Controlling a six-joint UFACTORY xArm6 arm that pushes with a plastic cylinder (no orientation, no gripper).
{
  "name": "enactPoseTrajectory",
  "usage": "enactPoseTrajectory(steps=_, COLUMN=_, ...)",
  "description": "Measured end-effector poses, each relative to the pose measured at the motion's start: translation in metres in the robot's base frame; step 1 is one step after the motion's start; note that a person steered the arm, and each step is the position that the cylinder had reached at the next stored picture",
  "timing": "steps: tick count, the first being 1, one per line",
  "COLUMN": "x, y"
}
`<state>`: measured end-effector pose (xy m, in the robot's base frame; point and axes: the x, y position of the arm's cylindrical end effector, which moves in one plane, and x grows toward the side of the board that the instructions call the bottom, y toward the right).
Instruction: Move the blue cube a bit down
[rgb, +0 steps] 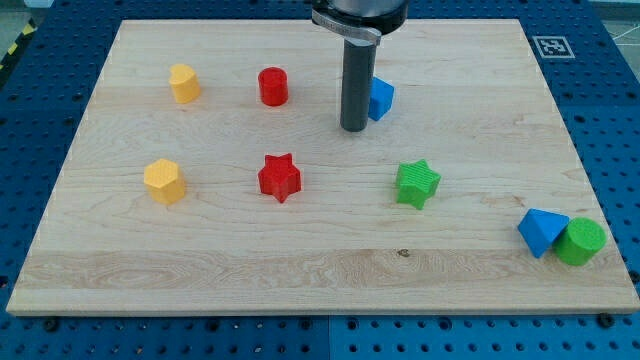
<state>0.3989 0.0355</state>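
The blue cube (381, 98) sits in the upper middle of the board (300, 270), partly hidden behind my rod, with only its right part showing. My tip (352, 128) rests on the wood at the cube's lower left, touching it or just beside it (the rod blocks the contact line, so I cannot tell which). There are no jaws here to be open or closed, only the bare rod.

The trouble, as I judge it, is position. To send the cube down the view, the tip should be above it, toward the view's top; where it stands now, any push would drive the cube right or upward instead. Getting round to the top side means skirting the cube closely, and a clipped corner would spin it or nudge it sideways.

A push off the cube's centre line would also turn it instead of sliding it straight. Too long a stroke would carry it toward the green star (418, 184), which lies below and slightly right.

The red cylinder (273, 86) is off to the left, the red star (279, 177) lower left, both well apart and unlikely to interfere.
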Motion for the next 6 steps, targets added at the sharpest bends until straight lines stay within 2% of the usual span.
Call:
enactPoseTrajectory(steps=2, x=-0.077, y=-0.033)
enactPoseTrajectory(steps=3, x=-0.062, y=-0.001)
enactPoseTrajectory(steps=5, x=-0.049, y=0.003)
enactPoseTrajectory(steps=6, x=-0.019, y=0.015)
